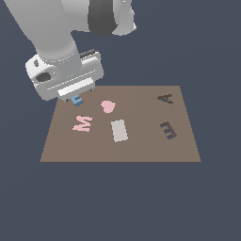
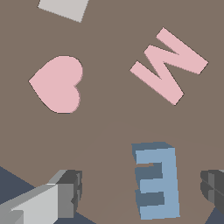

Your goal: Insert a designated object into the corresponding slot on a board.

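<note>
Claw (image 2: 142, 188) is hovering with fingers apart around the blue E (image 2: 155, 180), not yet clamped; closing next, then carrying to the E slot (image 1: 168, 130).

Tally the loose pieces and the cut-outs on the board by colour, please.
Pink pieces: 2, the M and the heart
Blue pieces: 1, the E block
Grey pieces: 1, the rectangle
Dark cut-outs: 2, the A recess and the E recess
Total: 6

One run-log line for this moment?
gripper: open, straddling blue E | blue E: on board, not gripped | E slot: empty
</note>
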You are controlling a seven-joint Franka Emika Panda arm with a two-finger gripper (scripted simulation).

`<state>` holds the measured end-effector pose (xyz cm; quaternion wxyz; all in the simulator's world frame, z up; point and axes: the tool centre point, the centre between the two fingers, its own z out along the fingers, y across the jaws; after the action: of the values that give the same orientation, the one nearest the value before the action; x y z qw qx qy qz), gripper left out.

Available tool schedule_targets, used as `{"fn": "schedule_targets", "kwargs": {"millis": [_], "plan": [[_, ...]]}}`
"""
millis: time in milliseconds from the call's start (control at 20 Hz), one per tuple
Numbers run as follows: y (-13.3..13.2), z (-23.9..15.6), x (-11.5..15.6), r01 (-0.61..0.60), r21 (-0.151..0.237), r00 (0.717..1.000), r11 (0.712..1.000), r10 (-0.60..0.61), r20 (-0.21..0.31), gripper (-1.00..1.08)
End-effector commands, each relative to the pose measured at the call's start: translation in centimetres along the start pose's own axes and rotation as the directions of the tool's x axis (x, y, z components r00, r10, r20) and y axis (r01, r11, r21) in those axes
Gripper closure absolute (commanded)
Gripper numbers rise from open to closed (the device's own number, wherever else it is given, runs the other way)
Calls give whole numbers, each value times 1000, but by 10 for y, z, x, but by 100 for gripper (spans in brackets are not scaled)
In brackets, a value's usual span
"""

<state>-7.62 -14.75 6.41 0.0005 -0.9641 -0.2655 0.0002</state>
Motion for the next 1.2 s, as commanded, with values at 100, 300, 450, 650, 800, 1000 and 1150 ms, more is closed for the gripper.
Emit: {"fn": "schedule_targets", "kwargs": {"millis": [100,300,450,650,800,1000,1150], "plan": [[10,8,-8,45,-1,999,999,-45,0,-92],[15,13,-12,67,-1,998,998,-67,0,-92],[17,14,-13,73,-1,997,997,-73,0,-92],[17,15,-13,70,-1,998,998,-70,0,-92],[17,22,-13,72,-1,997,997,-72,0,-92],[17,33,-13,73,-1,997,997,-73,0,-92],[17,34,-12,74,-1,997,997,-74,0,108]]}}
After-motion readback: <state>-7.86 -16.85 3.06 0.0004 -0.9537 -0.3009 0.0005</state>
